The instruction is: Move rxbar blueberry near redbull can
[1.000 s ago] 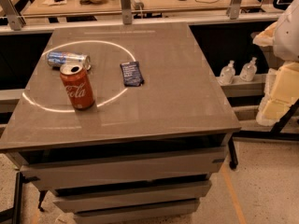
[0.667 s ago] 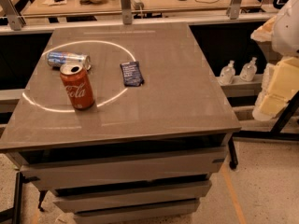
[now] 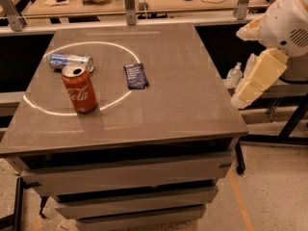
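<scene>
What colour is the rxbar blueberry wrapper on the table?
The rxbar blueberry is dark navy with pale print, camera view. The gripper hangs beyond the table edge.

The robot arm (image 3: 284,28) is cut off at the right edge, its end effector in frame. Print on the rxbar blueberry (image 3: 136,75) is too small to read.

Warm, dim light casts a bright ring (image 3: 118,100) on the table (image 3: 183,105), and the gripper (image 3: 242,99) shows pale at right.
</scene>
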Robot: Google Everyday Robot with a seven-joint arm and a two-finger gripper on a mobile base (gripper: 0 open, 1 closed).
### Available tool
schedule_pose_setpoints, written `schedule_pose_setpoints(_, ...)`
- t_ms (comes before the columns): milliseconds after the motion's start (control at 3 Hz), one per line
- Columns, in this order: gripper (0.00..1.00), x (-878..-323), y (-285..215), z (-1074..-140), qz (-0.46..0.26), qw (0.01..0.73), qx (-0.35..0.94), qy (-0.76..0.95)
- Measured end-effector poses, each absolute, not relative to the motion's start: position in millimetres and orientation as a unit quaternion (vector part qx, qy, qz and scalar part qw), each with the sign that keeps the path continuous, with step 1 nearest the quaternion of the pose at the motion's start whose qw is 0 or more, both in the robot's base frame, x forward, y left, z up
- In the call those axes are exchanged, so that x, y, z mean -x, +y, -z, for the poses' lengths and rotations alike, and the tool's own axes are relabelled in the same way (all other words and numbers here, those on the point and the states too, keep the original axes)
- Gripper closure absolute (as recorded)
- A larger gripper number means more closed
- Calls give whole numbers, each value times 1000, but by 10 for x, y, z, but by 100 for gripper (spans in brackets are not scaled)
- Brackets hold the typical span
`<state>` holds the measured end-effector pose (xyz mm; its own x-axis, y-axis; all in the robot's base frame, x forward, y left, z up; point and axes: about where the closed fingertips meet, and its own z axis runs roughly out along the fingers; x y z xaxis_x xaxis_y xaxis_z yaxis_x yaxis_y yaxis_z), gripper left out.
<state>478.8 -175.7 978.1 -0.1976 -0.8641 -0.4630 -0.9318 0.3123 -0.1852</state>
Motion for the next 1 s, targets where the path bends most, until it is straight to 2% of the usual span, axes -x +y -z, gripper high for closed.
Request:
schedule_pose_setpoints(333,0,-4964,-1524,-9639,-120,271,573,764)
schedule_pose_setpoints(1000,0,-5180,-1363,-9683,-129,338,542,759)
